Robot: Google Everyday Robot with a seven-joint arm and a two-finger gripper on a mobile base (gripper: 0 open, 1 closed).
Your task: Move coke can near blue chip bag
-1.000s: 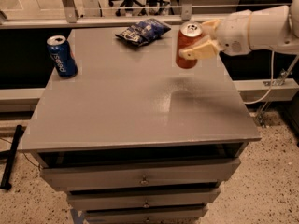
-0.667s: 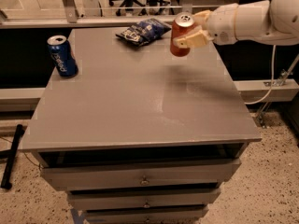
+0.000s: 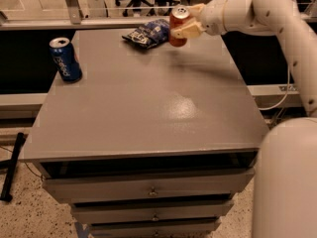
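Holding the coke can (image 3: 178, 18) in my pincer (image 3: 181, 32), I have the pale fingers (image 3: 190, 29) closed on its lower half, with the silver top and a band of red showing above them. The can is held upright above the far side of the grey worktop (image 3: 148, 113), towards its right. Its base is clear of the surface, and a soft shadow lies on the worktop below and to the right of it. Just beside the can, on its left, the blue chip bag (image 3: 146, 32) lies flat near the far edge; the two look nearly touching. My arm (image 3: 257, 11) reaches in from the right. A blue Pepsi can (image 3: 65, 58) stands upright at the left edge of the worktop, well apart from the bag and the coke can. Under the worktop are drawers (image 3: 148, 190) with small knobs, over a speckled floor (image 3: 29, 212).
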